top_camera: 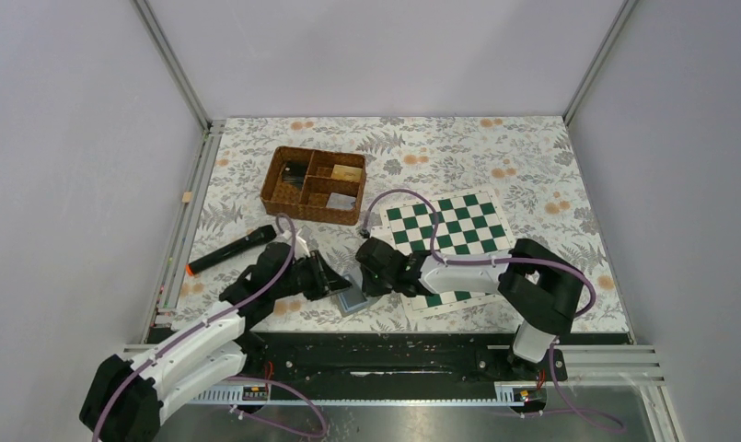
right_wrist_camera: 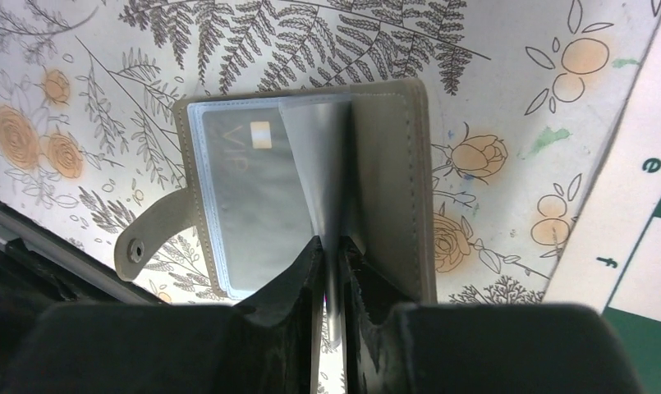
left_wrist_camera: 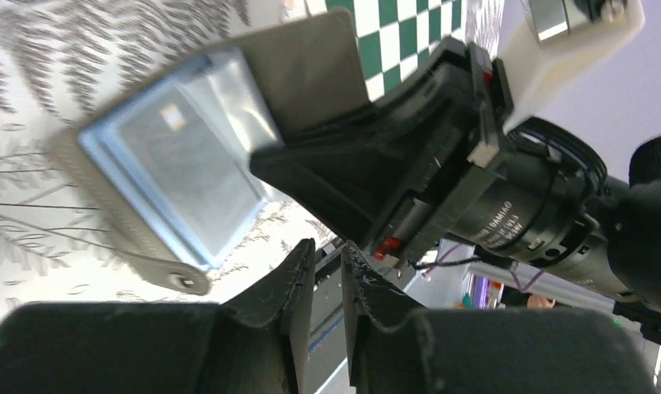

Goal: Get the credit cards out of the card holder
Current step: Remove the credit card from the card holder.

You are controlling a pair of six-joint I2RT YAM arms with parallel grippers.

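"Where's the card holder (right_wrist_camera: 397, 189)?"

"Lying open on the flowered tabletop (top_camera: 532, 157), near the front edge and just left of the chessboard (top_camera: 449, 226). A card (right_wrist_camera: 245, 197) marked VIP shows through one clear pocket."

"And the hands?"

"The right hand (right_wrist_camera: 331, 254) is pinched on a clear sleeve (right_wrist_camera: 314, 156) that stands up from the fold. The left hand (left_wrist_camera: 323, 250) is just beside the holder's strap (left_wrist_camera: 175, 275), its fingers narrowed to a slit with nothing between them."

"Anything else?"

"A wicker basket (top_camera: 279, 189) farther back. A black stick with an orange tip (top_camera: 233, 249) lies in front of it, towards the left."
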